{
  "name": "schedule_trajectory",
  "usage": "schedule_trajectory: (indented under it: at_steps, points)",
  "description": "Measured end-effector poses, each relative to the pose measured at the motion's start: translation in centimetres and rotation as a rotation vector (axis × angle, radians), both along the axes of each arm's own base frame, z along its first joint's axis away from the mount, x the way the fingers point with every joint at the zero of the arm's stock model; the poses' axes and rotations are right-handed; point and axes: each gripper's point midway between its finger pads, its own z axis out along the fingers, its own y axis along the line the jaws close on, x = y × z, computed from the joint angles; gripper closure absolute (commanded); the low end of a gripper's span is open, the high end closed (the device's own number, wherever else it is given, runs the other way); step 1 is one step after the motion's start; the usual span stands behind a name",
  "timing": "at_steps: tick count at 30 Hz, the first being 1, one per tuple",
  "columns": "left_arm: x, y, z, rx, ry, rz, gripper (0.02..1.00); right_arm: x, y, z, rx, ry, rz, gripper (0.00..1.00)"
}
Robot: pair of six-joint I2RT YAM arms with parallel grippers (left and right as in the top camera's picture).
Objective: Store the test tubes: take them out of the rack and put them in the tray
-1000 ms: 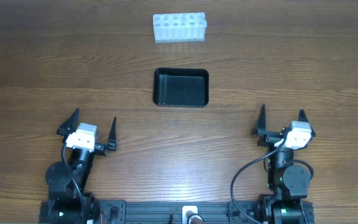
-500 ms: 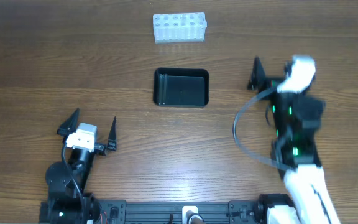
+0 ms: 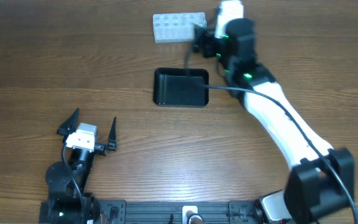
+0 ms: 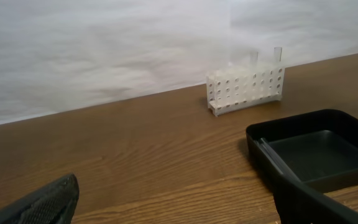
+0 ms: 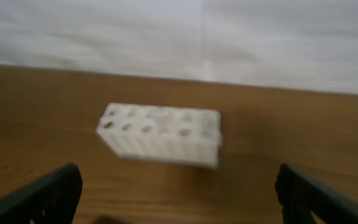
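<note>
The white test tube rack (image 3: 179, 28) stands at the far middle of the table, and two clear tubes (image 4: 277, 53) stick up from one end of it. The black tray (image 3: 181, 87) lies just in front of it; a thin clear shape (image 4: 277, 160), perhaps a tube, lies along one inner wall. My right gripper (image 3: 199, 37) is stretched out to the rack's right end, raised, open and holding nothing. The right wrist view has the rack (image 5: 160, 137) straight ahead of the open right gripper (image 5: 179, 208). My left gripper (image 3: 92, 127) is open near its base, far from the rack (image 4: 246, 90) and tray (image 4: 309, 149).
The wooden tabletop (image 3: 73, 62) lies bare around the rack and tray. A pale wall (image 4: 135, 43) runs behind the table's far edge. The right arm's white link (image 3: 278, 124) slants across the table's right half.
The right arm swung from beside its base up and leftward across the table to the rack's right end. The left arm, rack and tray stayed put.
</note>
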Motion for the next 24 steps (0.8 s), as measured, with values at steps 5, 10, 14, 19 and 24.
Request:
schedule_trajectory:
  at_steps: [5, 10, 14, 19, 24]
  points:
    - [0.0, 0.0, 0.0, 0.0, 0.0, 0.0, 0.018, 0.9, 4.5, -0.6, -0.034, 0.032, -0.01, 0.009]
    - [0.0, 0.0, 0.0, 0.0, 0.0, 0.0, 0.018, 1.9, 7.3, -2.2, -0.061, 0.055, -0.053, 0.009]
    - [0.0, 0.0, 0.0, 0.0, 0.0, 0.0, 0.018, 3.3, 8.7, -3.8, -0.076, 0.071, -0.082, 0.007]
    - [0.0, 0.0, 0.0, 0.0, 0.0, 0.0, 0.018, 5.1, 8.8, -6.0, -0.093, 0.091, -0.15, 0.007]
    - [0.0, 0.0, 0.0, 0.0, 0.0, 0.0, 0.018, 6.3, 8.8, -7.7, -0.103, 0.101, -0.182, 0.009]
